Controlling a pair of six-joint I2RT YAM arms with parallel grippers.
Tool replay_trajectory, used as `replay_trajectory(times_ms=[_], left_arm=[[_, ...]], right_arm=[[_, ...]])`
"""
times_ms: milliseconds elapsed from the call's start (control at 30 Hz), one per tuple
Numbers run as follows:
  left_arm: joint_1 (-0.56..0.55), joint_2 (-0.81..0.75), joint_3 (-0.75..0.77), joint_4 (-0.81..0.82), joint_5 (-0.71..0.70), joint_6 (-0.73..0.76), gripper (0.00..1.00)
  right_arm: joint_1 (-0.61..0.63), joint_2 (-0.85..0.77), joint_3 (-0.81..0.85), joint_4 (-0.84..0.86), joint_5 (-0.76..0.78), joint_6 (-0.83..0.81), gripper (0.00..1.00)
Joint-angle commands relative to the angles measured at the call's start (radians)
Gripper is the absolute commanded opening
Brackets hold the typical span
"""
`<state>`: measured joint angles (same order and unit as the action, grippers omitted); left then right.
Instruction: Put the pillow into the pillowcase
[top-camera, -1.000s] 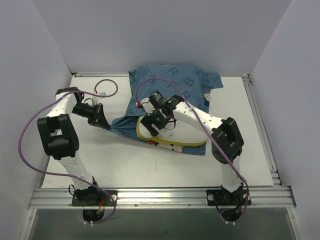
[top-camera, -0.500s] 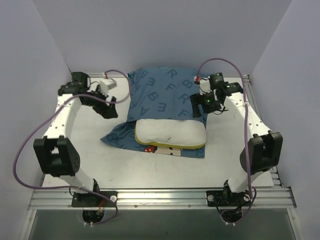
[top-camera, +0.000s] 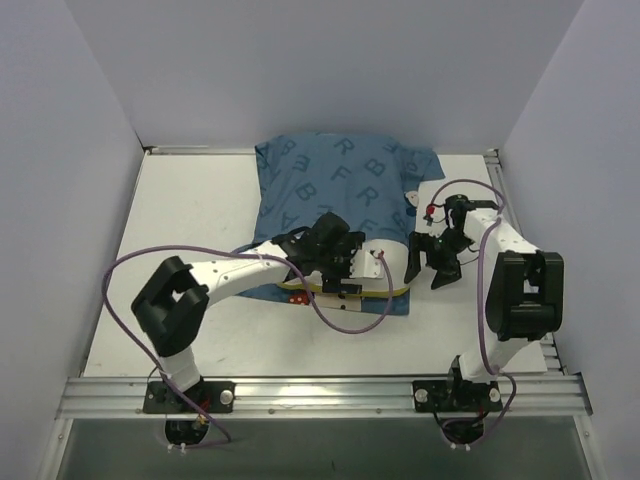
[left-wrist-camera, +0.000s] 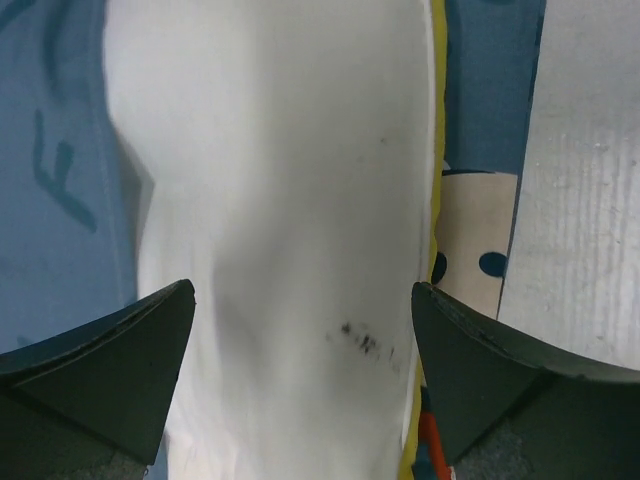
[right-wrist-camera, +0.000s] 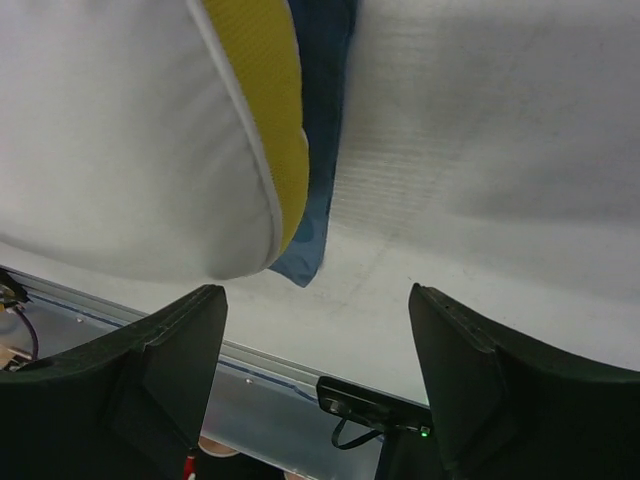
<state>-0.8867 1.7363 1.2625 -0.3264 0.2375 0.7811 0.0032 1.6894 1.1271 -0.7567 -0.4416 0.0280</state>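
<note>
The blue pillowcase (top-camera: 335, 180) lies flat at the back middle of the table, printed with letters. The white pillow (top-camera: 388, 262) lies across its near edge, its yellow band (top-camera: 392, 291) facing the front. My left gripper (top-camera: 352, 266) hovers open over the pillow's middle. In the left wrist view the pillow (left-wrist-camera: 290, 180) fills the space between the wide-apart fingers of the left gripper (left-wrist-camera: 303, 295). My right gripper (top-camera: 428, 268) is open just off the pillow's right end. The right wrist view has the right gripper (right-wrist-camera: 315, 295) over bare table, beside the pillow (right-wrist-camera: 120, 150) and a pillowcase corner (right-wrist-camera: 310, 255).
An aluminium rail (top-camera: 320, 392) runs along the near edge and another (top-camera: 520, 250) along the right side. Grey walls close in the left, back and right. Purple cables (top-camera: 340, 322) loop off both arms, one over the pillow's front edge.
The left arm swung from the back left to above the pillow, and its gripper opened. The right arm came forward from the pillowcase's back right to the pillow's right end.
</note>
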Motion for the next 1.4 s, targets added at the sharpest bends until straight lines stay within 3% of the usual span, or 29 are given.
replay_trajectory(times_ms=[0, 133, 233, 267, 333, 400, 500, 600, 667, 733, 833, 1000, 1100, 1133, 1167, 1200, 1300, 1367], left_arm=[[-0.044, 0.086, 0.029, 0.156, -0.115, 0.079, 0.98], [-0.025, 0.160, 0.052, 0.127, -0.132, 0.096, 0.95], [0.035, 0.196, 0.130, 0.000, -0.052, 0.029, 0.56], [0.061, 0.218, 0.220, -0.091, 0.062, -0.008, 0.19], [0.151, 0.229, 0.302, -0.169, 0.217, -0.127, 0.00], [0.201, 0.229, 0.382, -0.204, 0.385, -0.207, 0.00], [0.239, 0.230, 0.443, -0.243, 0.489, -0.278, 0.00], [0.246, 0.232, 0.457, -0.269, 0.542, -0.302, 0.00], [0.253, 0.227, 0.459, -0.270, 0.568, -0.319, 0.00], [0.267, 0.232, 0.472, -0.270, 0.586, -0.350, 0.00], [0.301, 0.238, 0.508, -0.270, 0.623, -0.403, 0.00], [0.339, 0.262, 0.557, -0.267, 0.620, -0.457, 0.00], [0.339, 0.255, 0.531, -0.263, 0.533, -0.454, 0.00], [0.336, 0.246, 0.513, -0.272, 0.510, -0.430, 0.00], [0.336, 0.214, 0.490, -0.276, 0.472, -0.410, 0.03], [0.338, 0.191, 0.422, -0.281, 0.451, -0.386, 0.26], [0.374, 0.071, 0.271, -0.293, 0.381, -0.315, 0.59], [0.446, -0.002, 0.207, -0.301, 0.364, -0.325, 0.63]], right_arm=[[-0.040, -0.002, -0.027, 0.000, -0.011, 0.050, 0.74], [-0.069, -0.039, -0.070, -0.006, -0.009, 0.061, 0.72], [-0.081, -0.056, -0.098, -0.010, -0.025, 0.044, 0.71], [-0.081, -0.060, -0.114, -0.009, -0.031, 0.038, 0.72], [-0.080, -0.054, -0.127, 0.006, -0.046, 0.047, 0.73], [-0.075, -0.042, -0.135, 0.052, -0.066, 0.068, 0.73], [-0.046, -0.010, -0.132, 0.127, -0.071, 0.107, 0.74], [-0.009, 0.032, -0.112, 0.273, -0.013, 0.159, 0.75], [0.033, 0.075, -0.086, 0.333, 0.079, 0.193, 0.82], [0.044, 0.114, -0.072, 0.368, 0.118, 0.213, 0.80], [0.061, 0.176, -0.011, 0.395, 0.020, 0.250, 0.80], [0.077, 0.227, -0.007, 0.439, -0.294, 0.286, 0.59], [0.035, 0.159, -0.078, 0.465, -0.468, 0.280, 0.00], [0.000, 0.098, -0.093, 0.464, -0.491, 0.283, 0.00], [-0.040, 0.063, -0.107, 0.461, -0.537, 0.282, 0.00], [-0.066, 0.029, -0.128, 0.436, -0.540, 0.273, 0.00], [-0.134, -0.057, -0.104, 0.293, -0.479, 0.167, 0.00], [-0.134, -0.056, -0.081, 0.219, -0.441, 0.069, 0.00]])
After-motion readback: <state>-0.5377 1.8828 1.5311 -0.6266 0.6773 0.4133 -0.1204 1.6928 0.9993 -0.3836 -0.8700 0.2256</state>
